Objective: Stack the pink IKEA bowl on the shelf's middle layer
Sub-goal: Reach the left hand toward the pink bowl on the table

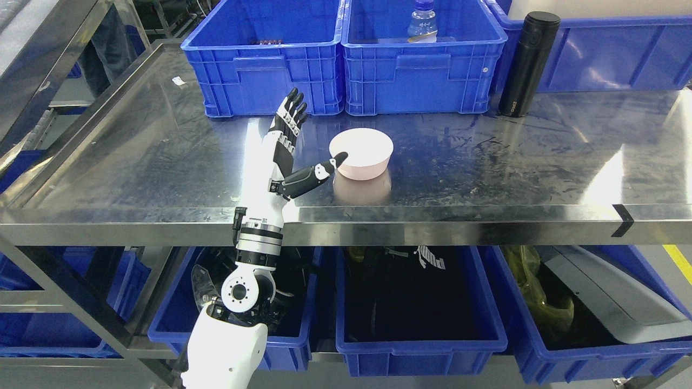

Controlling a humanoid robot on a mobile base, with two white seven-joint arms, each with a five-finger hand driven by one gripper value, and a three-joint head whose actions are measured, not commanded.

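A pink bowl (361,153) sits upright on the steel shelf (162,162), near its front edge and about mid-width. My left hand (294,146) is raised just left of the bowl, open, with the fingers (292,111) stretched up and away. Its thumb (319,173) points right, and the thumb tip overlaps the bowl's left rim in view but is well above it. Nothing is held. The right arm is out of view.
Two blue crates (265,59) (424,65) stand at the back of the shelf; the right one holds a water bottle (423,21). A black flask (527,65) stands upright at the back right beside another blue crate (621,51). Blue bins (421,335) fill the layer below.
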